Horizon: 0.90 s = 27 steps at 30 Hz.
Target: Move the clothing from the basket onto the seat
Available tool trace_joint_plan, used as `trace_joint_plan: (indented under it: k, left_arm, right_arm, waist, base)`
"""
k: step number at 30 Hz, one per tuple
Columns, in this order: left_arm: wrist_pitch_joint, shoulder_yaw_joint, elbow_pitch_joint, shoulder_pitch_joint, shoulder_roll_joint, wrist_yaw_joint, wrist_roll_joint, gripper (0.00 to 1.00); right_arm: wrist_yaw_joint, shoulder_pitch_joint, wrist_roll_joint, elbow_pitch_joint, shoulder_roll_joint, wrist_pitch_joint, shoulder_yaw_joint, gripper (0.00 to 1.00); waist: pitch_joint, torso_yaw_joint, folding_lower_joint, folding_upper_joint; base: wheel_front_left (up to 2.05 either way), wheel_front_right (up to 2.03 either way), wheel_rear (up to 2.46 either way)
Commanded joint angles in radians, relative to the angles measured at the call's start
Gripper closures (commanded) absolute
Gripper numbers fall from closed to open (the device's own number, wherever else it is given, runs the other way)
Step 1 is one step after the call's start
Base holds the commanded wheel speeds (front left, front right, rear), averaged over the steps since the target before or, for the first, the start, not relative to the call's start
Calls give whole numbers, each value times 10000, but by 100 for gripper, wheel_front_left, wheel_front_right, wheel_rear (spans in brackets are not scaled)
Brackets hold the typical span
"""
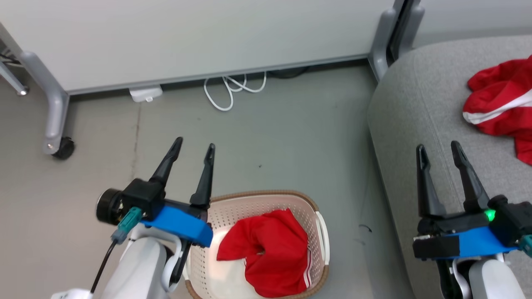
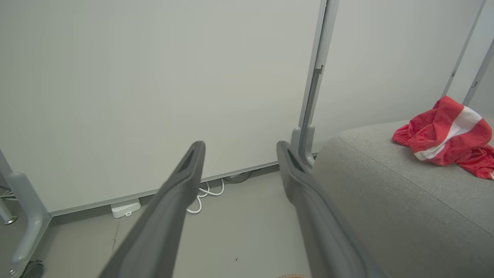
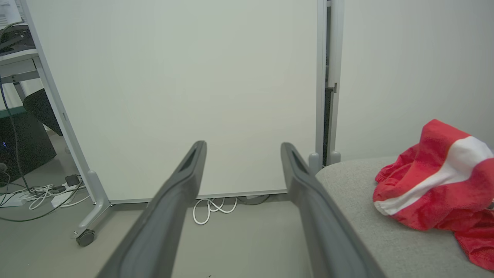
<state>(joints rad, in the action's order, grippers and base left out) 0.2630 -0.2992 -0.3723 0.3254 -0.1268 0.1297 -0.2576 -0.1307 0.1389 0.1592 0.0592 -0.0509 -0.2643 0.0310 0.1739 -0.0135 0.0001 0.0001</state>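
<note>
First garment [image 1: 498,99] lies on seat [image 1: 415,104]; second garment [image 1: 270,249] bunched in basket [image 1: 266,194] on floor. Left gripper [image 1: 195,144] above basket's left rim, right gripper [image 1: 437,146] over seat near its left edge, both with fingers apart, empty. Best: left gripper drops onto highest fold, pinches deep, lifts clear of rim.

Smooth grey floor [image 1: 274,137], bearing along its far edge a large pale flat partition panel [image 1: 199,37] on a grey metal leg [image 1: 54,108] with a black castor [image 1: 64,148]. Beneath the panel's lower edge: a looped white cable [image 1: 230,91] and, left of it, a small white plastic box [image 1: 145,94].
</note>
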Motion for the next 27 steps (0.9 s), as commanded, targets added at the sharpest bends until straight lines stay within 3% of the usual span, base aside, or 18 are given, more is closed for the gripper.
trace_joint_plan:
  k: [1, 17, 27]
  left_arm:
    - [26, -74, -100, 263, -67, 6, -54, 0]
    - [-107, -3687, -4680, 3164, -211, 6, -1502, 0]
    - [-759, -5467, -6563, 4204, -133, 6, -2729, 0]
  right_arm:
    - [-3, 170, -73, -63, 8, -2, -13, 0]
    - [-3, 1988, 75, -525, 10, -2, -454, 0]
    - [-3, 2670, 73, -858, 9, -2, -643, 0]
  waist:
    - [377, -197, -1, -1]
    - [3162, -1218, -1, -1]
    - [4597, -1622, -1, -1]
  base:
    - [0, 0, 0]
    - [0, 0, 0]
    - [0, 0, 0]
